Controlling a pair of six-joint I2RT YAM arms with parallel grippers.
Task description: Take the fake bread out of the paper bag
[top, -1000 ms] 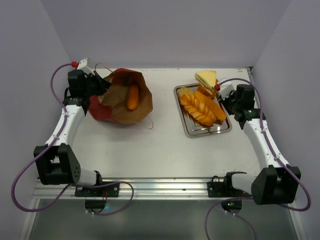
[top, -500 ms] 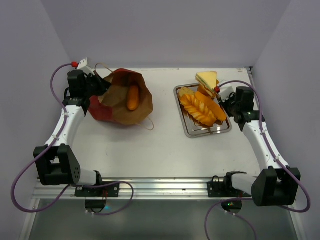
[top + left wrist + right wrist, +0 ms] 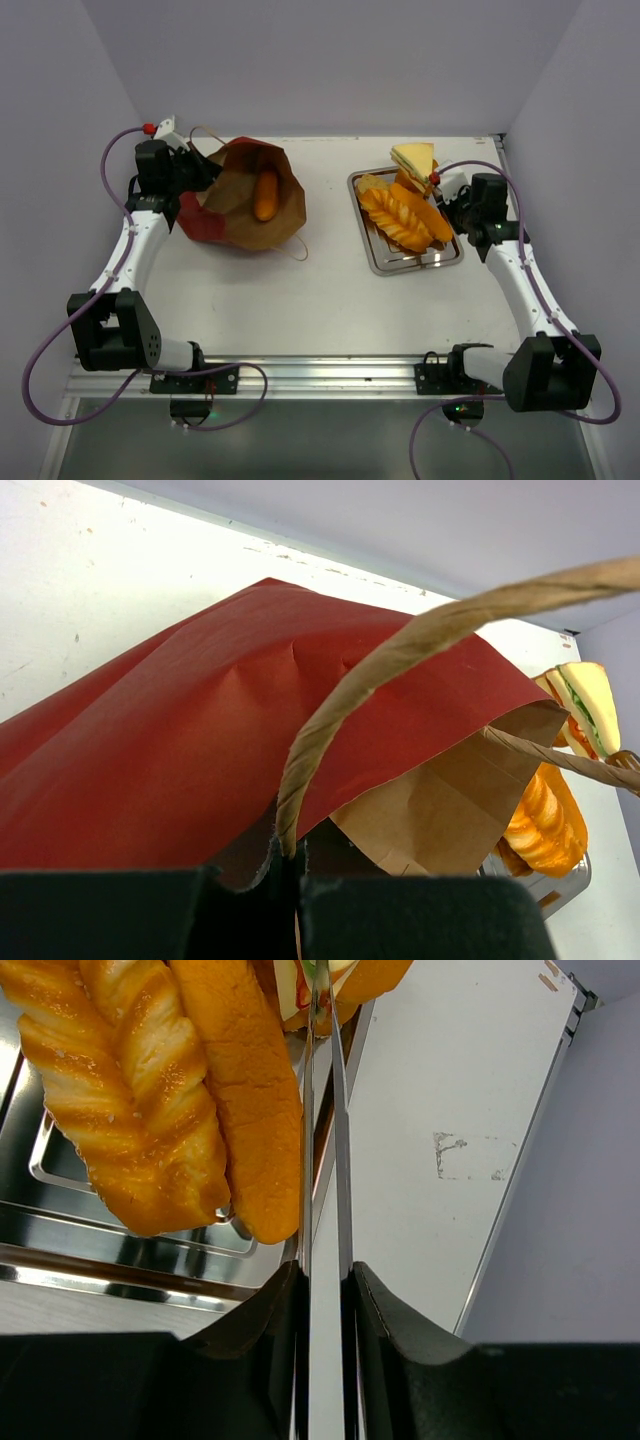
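Red paper bag (image 3: 232, 195), brown inside, orange loaf (image 3: 265, 193) within

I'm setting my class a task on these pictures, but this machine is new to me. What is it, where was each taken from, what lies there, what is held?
Two robot arms stand on a table, each ending in a two-finger gripper. One camera looks down from above; one sits on each wrist. The left gripper pinches the rim of a red paper bag with an orange toy loaf inside. The right gripper pinches a triangular toy sandwich above a shiny steel tray holding golden toy loaves.
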